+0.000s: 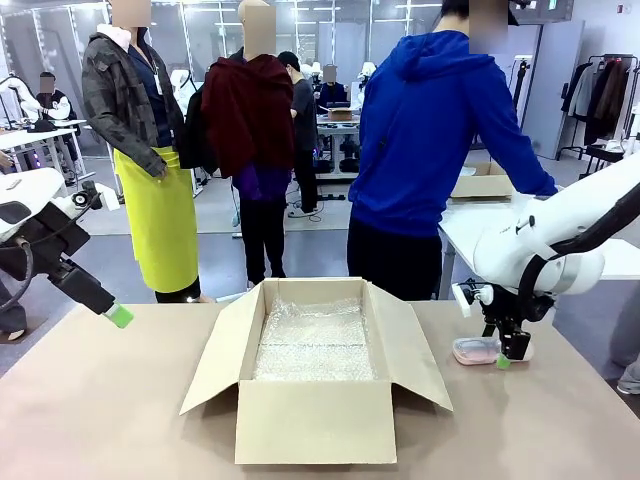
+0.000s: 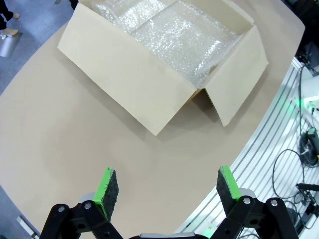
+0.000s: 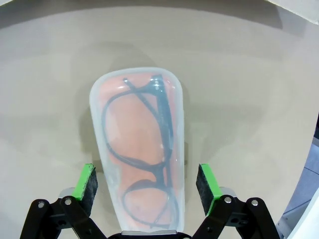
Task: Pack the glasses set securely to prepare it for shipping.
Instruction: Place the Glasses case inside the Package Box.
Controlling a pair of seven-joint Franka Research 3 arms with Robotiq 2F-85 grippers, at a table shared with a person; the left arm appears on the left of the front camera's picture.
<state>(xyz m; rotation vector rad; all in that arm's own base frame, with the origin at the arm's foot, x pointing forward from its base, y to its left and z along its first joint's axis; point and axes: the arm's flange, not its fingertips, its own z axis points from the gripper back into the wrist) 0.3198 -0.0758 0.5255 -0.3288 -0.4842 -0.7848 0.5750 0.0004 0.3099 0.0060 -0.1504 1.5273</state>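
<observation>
front view, box: an open cardboard box (image 1: 315, 420) sits in the middle of the worktop (image 1: 100, 420) with its flaps splayed. its floor is lined with crinkled clear bubble wrap (image 1: 315, 345), likely as a cushion for the set.
front view, pink case: the pink case (image 1: 475, 351) lies flat on the worktop to the right of the box, apart from it. the right gripper (image 1: 508, 358) points straight down over it; whether the pads touch it is too small to tell here.
front view, left gripper: the left gripper (image 1: 116, 314) hangs raised at the left, clear of the box, probably parked out of the way.
left wrist view, left gripper: released, with the pads wide and nothing between them, above bare matte worktop. the box and glossy wrap lie beyond.
right wrist view, right gripper: unclenched. the green pads (image 3: 207, 186) stand on either side of the case's narrow width, not yet clamped.
right wrist view, case: smooth and translucent, oblong with rounded corners. thin dark glasses (image 3: 162, 114) lie folded inside.
right wrist view, judgement: taking it across the short axis suits the jaw span, though the slick shell may slip.
</observation>
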